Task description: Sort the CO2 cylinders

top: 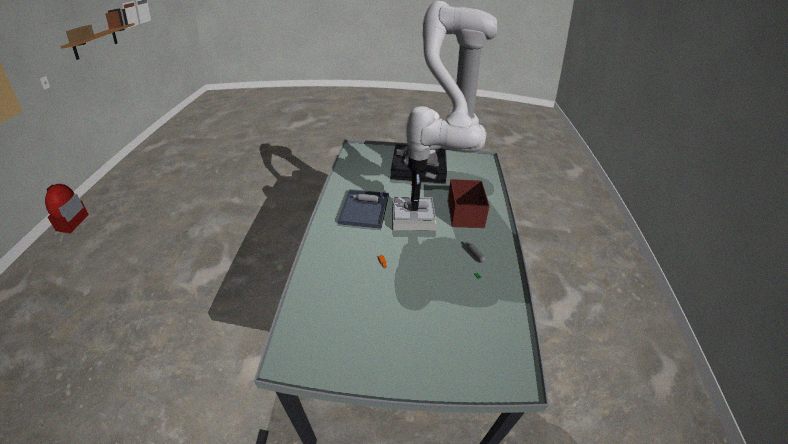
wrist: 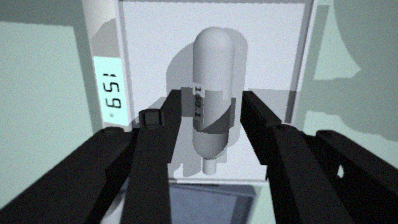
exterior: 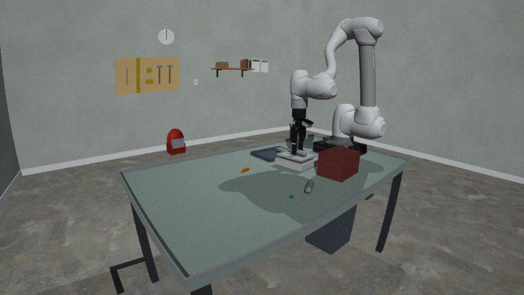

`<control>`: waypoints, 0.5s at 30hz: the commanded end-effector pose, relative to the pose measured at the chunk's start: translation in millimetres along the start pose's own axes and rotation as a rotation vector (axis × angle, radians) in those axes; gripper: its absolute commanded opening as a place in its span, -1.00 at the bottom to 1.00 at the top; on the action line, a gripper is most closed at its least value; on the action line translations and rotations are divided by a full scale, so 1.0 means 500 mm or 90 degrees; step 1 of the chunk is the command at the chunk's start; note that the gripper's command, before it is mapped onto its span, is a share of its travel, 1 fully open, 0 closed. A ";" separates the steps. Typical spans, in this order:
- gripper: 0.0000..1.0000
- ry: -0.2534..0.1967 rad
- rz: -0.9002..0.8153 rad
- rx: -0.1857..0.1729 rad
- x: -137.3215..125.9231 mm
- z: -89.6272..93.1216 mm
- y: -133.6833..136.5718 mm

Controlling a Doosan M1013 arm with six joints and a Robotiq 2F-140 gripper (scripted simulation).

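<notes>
A grey CO2 cylinder (wrist: 215,60) (exterior: 301,153) lies flat on the white scale (wrist: 150,40) (top: 413,221) (exterior: 294,163). Its stamp reads about 160.1. The scale's display (wrist: 112,90) shows 159, and a last digit is unclear. My gripper (wrist: 211,105) (top: 413,206) (exterior: 296,149) straddles the cylinder with its fingers open, a small gap on each side. A second cylinder (top: 368,196) (exterior: 281,149) lies flat in the dark blue tray (top: 358,217) (exterior: 264,153) left of the scale. A third cylinder (top: 474,251) (exterior: 308,186) lies loose on the table. The dark red scrap bin (top: 468,212) (exterior: 337,165) stands right of the scale.
A small orange piece (top: 381,260) (exterior: 244,169) and a small green piece (top: 477,275) (exterior: 290,196) lie on the table (top: 397,341) in front of the scale. The arm's black base (top: 435,170) stands at the table's far edge, behind the scale.
</notes>
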State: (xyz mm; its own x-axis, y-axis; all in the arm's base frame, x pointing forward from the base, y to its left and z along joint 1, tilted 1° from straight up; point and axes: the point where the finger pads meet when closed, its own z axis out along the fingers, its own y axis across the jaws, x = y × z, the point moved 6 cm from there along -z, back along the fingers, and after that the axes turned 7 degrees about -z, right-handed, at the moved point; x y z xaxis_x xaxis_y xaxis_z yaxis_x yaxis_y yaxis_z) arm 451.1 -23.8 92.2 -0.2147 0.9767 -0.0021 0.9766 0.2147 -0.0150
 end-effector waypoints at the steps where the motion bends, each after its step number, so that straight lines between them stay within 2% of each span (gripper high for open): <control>1: -0.19 0.000 0.000 -0.001 0.000 -0.017 0.001; 3: -0.19 0.000 0.000 -0.001 0.000 -0.034 0.001; 5: -0.19 0.000 0.000 -0.001 0.000 -0.034 0.001; 15: -0.19 0.000 0.000 -0.001 0.000 -0.157 0.001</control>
State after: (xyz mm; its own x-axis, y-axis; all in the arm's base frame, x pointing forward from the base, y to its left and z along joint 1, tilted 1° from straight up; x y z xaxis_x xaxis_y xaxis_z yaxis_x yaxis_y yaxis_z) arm 452.1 -23.5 152.9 -0.2148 0.9767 -0.0025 0.9766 0.2147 -0.0136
